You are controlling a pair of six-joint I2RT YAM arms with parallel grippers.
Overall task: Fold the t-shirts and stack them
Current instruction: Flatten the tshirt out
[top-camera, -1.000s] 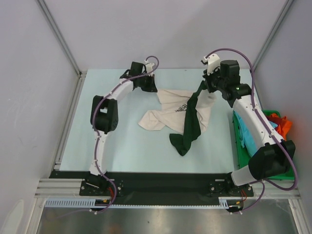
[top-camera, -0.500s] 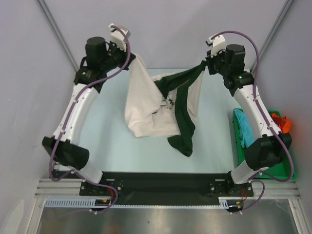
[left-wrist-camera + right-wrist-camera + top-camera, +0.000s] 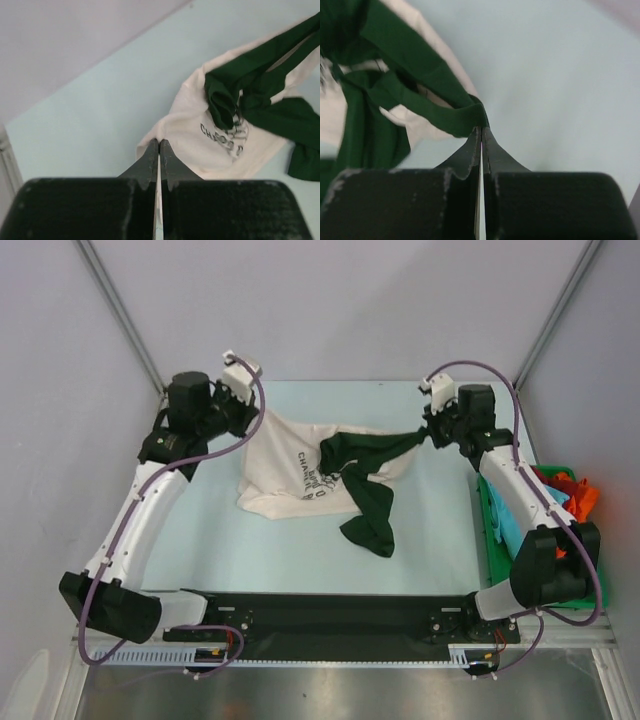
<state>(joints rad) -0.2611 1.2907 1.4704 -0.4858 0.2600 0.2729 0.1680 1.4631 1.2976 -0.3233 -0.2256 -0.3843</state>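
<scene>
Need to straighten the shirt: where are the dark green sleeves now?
Top view: the dark green sleeves lie mid-table, draped over the right half of the cream t-shirt, one end pinched in the right gripper.

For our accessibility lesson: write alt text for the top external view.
The left gripper pinches a cream t-shirt and the right gripper one of its dark green sleeves, both sagging onto a pale table. A green bin stands at the right.

Green bin (image 3: 486,540) at table (image 3: 430,530) right edge; inside, orange cloth (image 3: 580,498), light-blue cloth (image 3: 503,530).
</scene>
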